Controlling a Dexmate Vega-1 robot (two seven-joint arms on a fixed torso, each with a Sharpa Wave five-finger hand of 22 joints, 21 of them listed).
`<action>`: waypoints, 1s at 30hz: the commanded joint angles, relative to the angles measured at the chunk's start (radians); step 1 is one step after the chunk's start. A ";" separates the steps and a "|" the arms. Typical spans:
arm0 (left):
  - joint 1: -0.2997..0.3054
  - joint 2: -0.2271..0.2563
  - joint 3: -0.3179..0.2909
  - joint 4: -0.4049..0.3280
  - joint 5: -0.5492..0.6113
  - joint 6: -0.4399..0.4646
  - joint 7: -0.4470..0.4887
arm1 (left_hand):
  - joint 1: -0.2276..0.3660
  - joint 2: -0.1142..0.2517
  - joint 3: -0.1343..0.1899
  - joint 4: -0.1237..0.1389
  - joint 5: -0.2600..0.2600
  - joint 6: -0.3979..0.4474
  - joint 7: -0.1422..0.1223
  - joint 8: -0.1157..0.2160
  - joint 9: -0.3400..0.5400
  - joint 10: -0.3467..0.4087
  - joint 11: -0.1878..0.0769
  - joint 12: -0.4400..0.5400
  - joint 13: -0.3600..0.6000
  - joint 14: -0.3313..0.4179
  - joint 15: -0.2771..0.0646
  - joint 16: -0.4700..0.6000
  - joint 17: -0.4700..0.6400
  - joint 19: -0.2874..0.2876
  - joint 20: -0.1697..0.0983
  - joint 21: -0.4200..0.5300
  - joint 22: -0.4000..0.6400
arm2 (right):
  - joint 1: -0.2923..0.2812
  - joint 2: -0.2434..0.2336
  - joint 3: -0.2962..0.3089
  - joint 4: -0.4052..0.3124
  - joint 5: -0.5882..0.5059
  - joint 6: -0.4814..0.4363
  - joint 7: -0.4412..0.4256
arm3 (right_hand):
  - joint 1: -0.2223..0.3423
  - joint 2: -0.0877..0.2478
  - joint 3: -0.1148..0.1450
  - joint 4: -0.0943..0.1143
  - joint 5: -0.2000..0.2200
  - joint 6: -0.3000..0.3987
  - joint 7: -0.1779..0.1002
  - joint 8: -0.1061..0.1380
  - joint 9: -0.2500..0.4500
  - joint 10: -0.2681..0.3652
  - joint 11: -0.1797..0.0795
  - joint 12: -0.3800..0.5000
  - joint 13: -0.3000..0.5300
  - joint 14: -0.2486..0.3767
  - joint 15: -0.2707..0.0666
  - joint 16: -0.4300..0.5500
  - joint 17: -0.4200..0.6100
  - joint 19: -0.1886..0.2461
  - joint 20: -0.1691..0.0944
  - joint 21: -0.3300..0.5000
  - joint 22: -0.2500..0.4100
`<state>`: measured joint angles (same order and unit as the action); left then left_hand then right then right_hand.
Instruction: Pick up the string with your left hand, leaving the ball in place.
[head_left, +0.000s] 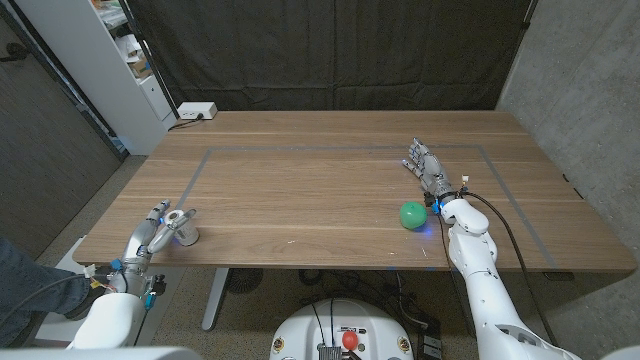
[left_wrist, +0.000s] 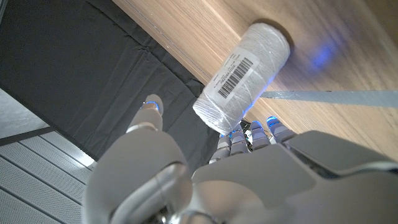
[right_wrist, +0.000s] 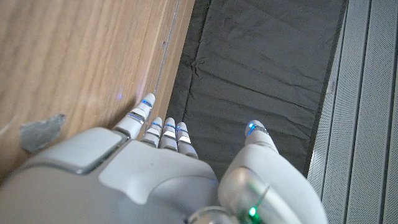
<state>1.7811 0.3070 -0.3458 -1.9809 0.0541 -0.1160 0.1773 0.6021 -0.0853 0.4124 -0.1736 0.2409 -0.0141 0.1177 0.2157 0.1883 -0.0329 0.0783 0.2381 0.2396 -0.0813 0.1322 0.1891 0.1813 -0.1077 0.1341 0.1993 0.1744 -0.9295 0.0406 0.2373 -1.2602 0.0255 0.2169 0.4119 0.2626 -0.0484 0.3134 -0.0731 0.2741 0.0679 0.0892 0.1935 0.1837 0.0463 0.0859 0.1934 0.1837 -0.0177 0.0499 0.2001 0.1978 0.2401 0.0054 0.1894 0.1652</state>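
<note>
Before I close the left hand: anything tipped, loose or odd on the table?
Nothing stands out. The string spool stands on end by the left hand, wound tight, no loose strand showing. The green ball sits beside the right hand, untouched.

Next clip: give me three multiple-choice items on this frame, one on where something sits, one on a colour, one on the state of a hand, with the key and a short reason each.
1. Where does the ball sit?
A. beside the right hand, on the table's right side
B. at the far left corner
C. in the left hand

2. What colour is the ball?
A. red
B. green
C. yellow

3. What is the left hand doing?
A. holding the ball
B. gripping the spool of string in the air
C. reaching at the spool, which stands on the table

Key: 1 A, the head view shows the ball just by the right wrist. 2 B, it is plainly green. 3 C, the left wrist view shows the spool's end on the wood, fingers apart beside it.
</note>
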 joint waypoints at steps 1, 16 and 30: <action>0.008 0.002 0.003 -0.020 0.027 0.051 0.023 | 0.018 0.001 0.008 0.003 -0.003 0.011 0.007 0.007 0.003 0.001 -0.009 0.004 0.003 -0.001 -0.006 0.005 0.004 0.005 0.009 0.000 0.006 | 0.015 0.001 0.002 0.036 0.003 0.014 0.000 | 0.008 0.004 0.000 -0.004 0.009 0.003 -0.002 0.003 0.005 0.009 0.002 0.003 0.005 0.008 0.003 0.003 0.003 0.004 0.004 -0.001 0.005; -0.029 0.022 0.040 -0.020 0.040 0.112 0.028 | 0.047 0.015 0.018 0.004 -0.012 0.028 0.003 0.011 0.002 0.011 -0.013 0.010 0.005 0.007 -0.007 0.007 0.003 0.013 0.009 0.003 0.006 | 0.061 -0.005 0.016 0.135 0.011 0.058 0.011 | 0.006 0.004 -0.002 -0.004 0.010 0.005 -0.003 0.004 0.006 0.010 0.001 0.003 0.005 0.009 0.001 0.004 0.004 0.004 0.005 0.000 0.005; -0.046 0.033 0.076 -0.054 0.075 0.176 0.065 | 0.115 0.043 0.043 0.001 -0.031 0.068 -0.004 0.020 0.003 0.046 -0.026 0.026 0.009 0.053 -0.017 0.020 0.004 0.051 0.013 0.015 0.008 | 0.077 -0.009 0.038 0.180 0.026 0.082 0.018 | 0.005 0.005 -0.004 -0.004 0.011 0.008 -0.005 0.004 0.006 0.011 -0.001 0.003 0.005 0.014 -0.001 0.006 0.005 0.005 0.005 0.000 0.005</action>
<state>1.7530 0.3327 -0.3004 -2.0107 0.1028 0.0151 0.2141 0.6877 -0.0506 0.4413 -0.1723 0.2177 0.0385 0.1117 0.2274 0.1883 -0.0039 0.0568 0.2530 0.2444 -0.0506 0.1153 0.1968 0.1815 -0.0759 0.1463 0.2042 0.1794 -0.8626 0.0343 0.2592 -1.1143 0.0399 0.2805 0.4246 0.2625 -0.0484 0.3105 -0.0760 0.2789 0.0715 0.0856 0.1935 0.1837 0.0555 0.0839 0.1934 0.1837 -0.0142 0.0462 0.2001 0.1975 0.2401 0.0053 0.1894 0.1652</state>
